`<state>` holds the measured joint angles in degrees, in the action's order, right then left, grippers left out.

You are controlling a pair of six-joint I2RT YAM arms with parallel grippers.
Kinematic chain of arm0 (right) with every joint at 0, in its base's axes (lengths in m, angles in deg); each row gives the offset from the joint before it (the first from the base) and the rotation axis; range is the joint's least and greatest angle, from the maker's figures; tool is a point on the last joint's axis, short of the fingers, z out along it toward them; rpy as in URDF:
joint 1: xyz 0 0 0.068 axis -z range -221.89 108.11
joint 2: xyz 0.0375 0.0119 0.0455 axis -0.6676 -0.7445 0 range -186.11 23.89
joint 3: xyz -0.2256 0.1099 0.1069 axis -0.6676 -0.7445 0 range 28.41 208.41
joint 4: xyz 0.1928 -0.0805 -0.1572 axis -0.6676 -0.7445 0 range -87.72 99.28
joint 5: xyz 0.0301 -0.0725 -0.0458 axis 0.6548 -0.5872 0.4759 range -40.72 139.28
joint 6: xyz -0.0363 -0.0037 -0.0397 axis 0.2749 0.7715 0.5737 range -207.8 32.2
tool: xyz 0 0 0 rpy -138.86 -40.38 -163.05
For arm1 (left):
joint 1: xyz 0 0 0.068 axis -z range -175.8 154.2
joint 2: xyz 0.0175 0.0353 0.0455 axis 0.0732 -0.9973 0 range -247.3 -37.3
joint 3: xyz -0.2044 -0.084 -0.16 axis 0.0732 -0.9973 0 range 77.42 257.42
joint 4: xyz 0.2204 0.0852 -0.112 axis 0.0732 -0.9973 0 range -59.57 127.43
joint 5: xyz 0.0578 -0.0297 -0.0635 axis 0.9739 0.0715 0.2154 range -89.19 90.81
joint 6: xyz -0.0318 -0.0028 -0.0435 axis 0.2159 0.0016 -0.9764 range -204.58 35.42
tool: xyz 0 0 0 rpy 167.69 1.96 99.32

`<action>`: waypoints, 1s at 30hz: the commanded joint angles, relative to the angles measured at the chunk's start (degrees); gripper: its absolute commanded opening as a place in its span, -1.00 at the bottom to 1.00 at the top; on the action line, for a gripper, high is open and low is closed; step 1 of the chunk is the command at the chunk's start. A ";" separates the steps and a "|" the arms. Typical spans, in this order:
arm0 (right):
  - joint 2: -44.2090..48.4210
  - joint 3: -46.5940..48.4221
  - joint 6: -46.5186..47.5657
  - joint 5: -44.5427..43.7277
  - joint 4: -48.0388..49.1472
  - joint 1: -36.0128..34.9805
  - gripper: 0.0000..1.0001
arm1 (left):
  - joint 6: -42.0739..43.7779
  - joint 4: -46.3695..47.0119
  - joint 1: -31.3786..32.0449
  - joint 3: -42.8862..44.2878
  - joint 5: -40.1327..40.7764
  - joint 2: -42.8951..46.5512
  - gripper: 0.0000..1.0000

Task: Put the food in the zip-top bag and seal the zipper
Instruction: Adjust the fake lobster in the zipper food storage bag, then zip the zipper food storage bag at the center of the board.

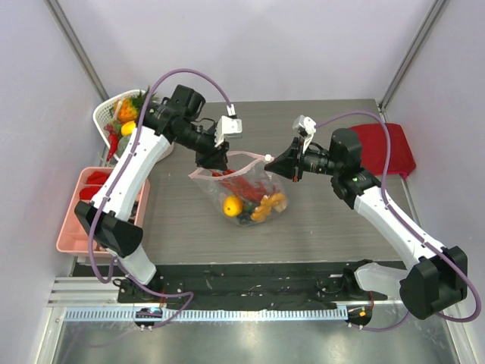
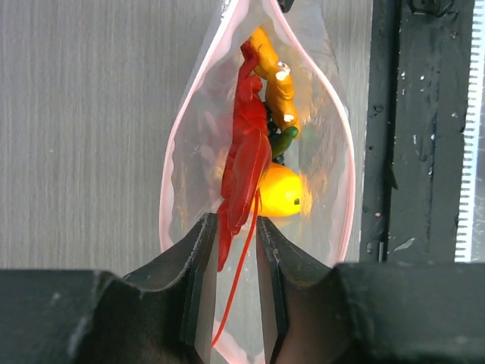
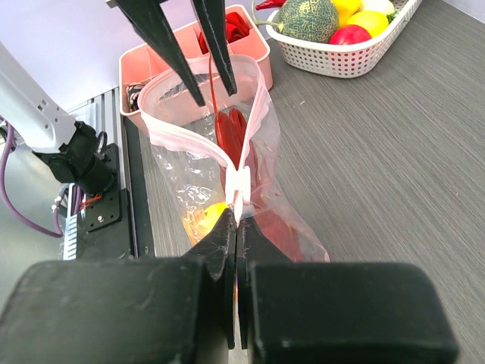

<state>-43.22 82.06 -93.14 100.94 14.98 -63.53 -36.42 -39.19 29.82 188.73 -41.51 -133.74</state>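
Note:
The zip-top bag (image 1: 244, 189) lies mid-table with its mouth gaping. Inside are the red lobster (image 2: 246, 152), a yellow fruit (image 2: 282, 191), orange pieces (image 2: 276, 83) and a dark green bit (image 2: 284, 140). The pink zipper (image 3: 189, 136) runs round the open mouth to a white slider (image 3: 240, 189). My left gripper (image 2: 235, 221) is at the mouth's left end (image 1: 214, 161). Its jaws stand apart, with the lobster's thin red feeler between them. My right gripper (image 3: 235, 216) is shut on the bag's right end just below the slider (image 1: 274, 161).
A white basket (image 1: 106, 114) of toy fruit stands at the back left. A pink compartment tray (image 1: 76, 220) sits at the left edge. A red cloth (image 1: 390, 148) lies at the right. A black mat (image 1: 250, 277) runs along the near edge.

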 commanded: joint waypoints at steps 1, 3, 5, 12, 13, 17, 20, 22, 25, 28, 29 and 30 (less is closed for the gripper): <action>1.63 1.64 -0.19 0.46 3.27 -0.24 -0.98 | -8.59 1.10 -2.07 3.03 -3.01 0.90 -0.35; 1.72 1.46 0.24 0.55 3.18 -0.23 -0.98 | -11.15 6.36 -1.90 3.83 -6.08 1.61 -0.24; 1.98 1.63 0.60 0.72 2.57 -0.32 -0.98 | -12.03 9.80 -1.20 2.70 -7.77 3.36 -0.14; 1.90 3.13 5.16 1.08 0.02 -0.85 -0.98 | -18.01 27.82 4.78 -1.18 -10.05 3.90 0.11; 1.81 3.39 5.08 1.08 -0.68 -0.85 -0.98 | -18.19 28.54 5.39 -1.01 -10.58 3.37 0.12; 1.55 4.27 7.19 0.99 -1.56 -0.85 -0.98 | -18.98 29.24 8.29 1.63 -10.85 -0.49 0.12; 1.63 4.54 7.72 0.90 -2.09 -0.76 -0.98 | -18.98 29.25 9.53 1.55 -11.72 -1.55 0.04; 1.72 4.71 8.07 0.99 -2.35 -0.76 -0.98 | -18.98 29.33 10.32 1.20 -11.99 -2.17 0.03; 1.81 4.45 8.07 0.99 -2.18 -0.76 -0.98 | -18.90 29.51 11.02 0.93 -11.99 -3.05 -0.10; 2.16 4.45 8.24 0.73 -2.27 -0.85 -0.98 | -19.68 29.51 11.02 0.93 -11.99 -3.49 -0.39; 2.33 4.27 8.24 0.55 -2.27 -0.76 -0.98 | -19.77 29.16 11.02 0.76 -11.90 -3.57 -0.53; 2.42 4.19 8.33 0.64 -2.27 -0.76 -0.98 | -19.69 28.64 11.02 0.67 -11.12 -3.58 -0.58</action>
<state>-43.20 83.92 -86.13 101.12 10.61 -64.02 -55.61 -12.17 40.58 188.79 -51.85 -137.81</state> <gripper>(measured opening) 0.017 0.265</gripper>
